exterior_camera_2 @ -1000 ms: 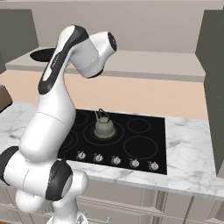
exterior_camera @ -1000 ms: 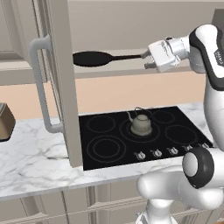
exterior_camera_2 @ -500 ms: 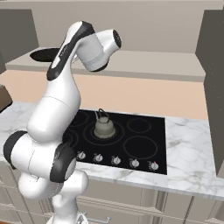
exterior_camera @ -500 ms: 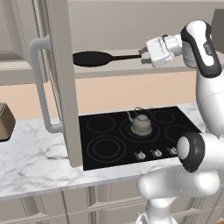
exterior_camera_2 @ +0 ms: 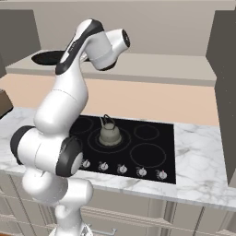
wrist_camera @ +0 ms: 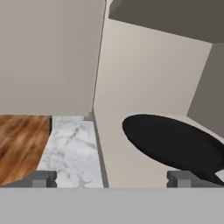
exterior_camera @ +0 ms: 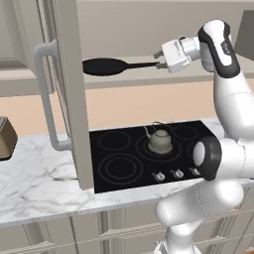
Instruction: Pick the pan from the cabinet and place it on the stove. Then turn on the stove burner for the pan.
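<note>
pan: black, flat on the cabinet shelf [exterior_camera: 104, 66]; in the left base view its handle runs toward 3 o'clock and ends at the gripper; in the hand view the bowl [wrist_camera: 175, 142] lies at 4 o'clock, reaching the right fingertip [wrist_camera: 180, 178].
gripper: white hand [exterior_camera: 159, 57] level with the shelf, at the tip of the pan handle; jaws wide open, nothing between them; whether a finger touches the handle, cannot tell.
cabinet: beige, open [exterior_camera: 149, 20]; the door [exterior_camera: 67, 89] swings out edge-on at 9 o'clock of the pan, its curved bar handle [exterior_camera: 45, 96] on the outer face.
shelf edge: front lip runs just below the pan; in the right base view the pan rim [exterior_camera_2: 48, 57] sits at the far left end of the shelf, near that lip.
open room: bare shelf stretches from the pan toward 3 o'clock in the right base view; free air between shelf and stove.
stove: black glass [exterior_camera: 119, 149] under the shelf, knobs [exterior_camera_2: 122, 168] along the near edge.
kettle: grey-green [exterior_camera: 160, 141], on a rear-centre ring; front rings bare.
counter: white marble [exterior_camera_2: 203, 161] on both sides of the stove; a brown appliance [exterior_camera: 4, 139] at the 9 o'clock edge of the left base view.
room: peach wall behind the stove; wood floor at 8 o'clock in the hand view.
</note>
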Robot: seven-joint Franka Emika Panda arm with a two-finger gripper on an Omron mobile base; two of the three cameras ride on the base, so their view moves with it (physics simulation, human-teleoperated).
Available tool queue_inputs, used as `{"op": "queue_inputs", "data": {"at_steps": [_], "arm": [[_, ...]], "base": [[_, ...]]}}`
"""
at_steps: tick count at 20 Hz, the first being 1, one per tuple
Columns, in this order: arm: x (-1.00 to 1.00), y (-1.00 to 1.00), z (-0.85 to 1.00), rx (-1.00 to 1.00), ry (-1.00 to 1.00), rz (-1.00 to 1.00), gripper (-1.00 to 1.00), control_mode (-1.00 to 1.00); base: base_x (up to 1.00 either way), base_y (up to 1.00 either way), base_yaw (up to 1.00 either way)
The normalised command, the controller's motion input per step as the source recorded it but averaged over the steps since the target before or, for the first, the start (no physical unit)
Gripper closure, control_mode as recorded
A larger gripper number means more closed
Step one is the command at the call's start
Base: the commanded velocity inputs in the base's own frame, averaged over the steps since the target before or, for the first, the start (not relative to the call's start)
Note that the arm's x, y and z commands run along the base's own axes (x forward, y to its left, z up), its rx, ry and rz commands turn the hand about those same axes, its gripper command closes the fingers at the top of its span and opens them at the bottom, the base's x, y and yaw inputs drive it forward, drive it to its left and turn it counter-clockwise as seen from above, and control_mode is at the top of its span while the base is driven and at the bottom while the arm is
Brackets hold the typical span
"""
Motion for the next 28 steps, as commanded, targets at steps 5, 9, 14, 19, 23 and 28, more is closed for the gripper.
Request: {"op": "queue_inputs", "data": {"at_steps": [5,9,14,19,23,28], "arm": [[0.29,0.00,0.00,0.00,0.00,0.00,-1.00,-1.00],[0.28,0.00,0.00,0.00,0.00,0.00,-1.00,-1.00],[0.28,0.00,0.00,0.00,0.00,0.00,-1.00,-1.00],[0.26,0.00,0.00,0.00,0.00,0.00,-1.00,-1.00],[0.21,0.00,0.00,0.00,0.00,0.01,-1.00,-1.00],[0.19,0.00,-0.06,-0.02,0.00,0.03,-1.00,-1.00]], "base": [[0.00,0.00,0.00],[0.00,0.00,0.00],[0.00,0.00,0.00],[0.00,0.00,0.00],[0.00,0.00,0.00],[0.00,0.00,0.00]]}}
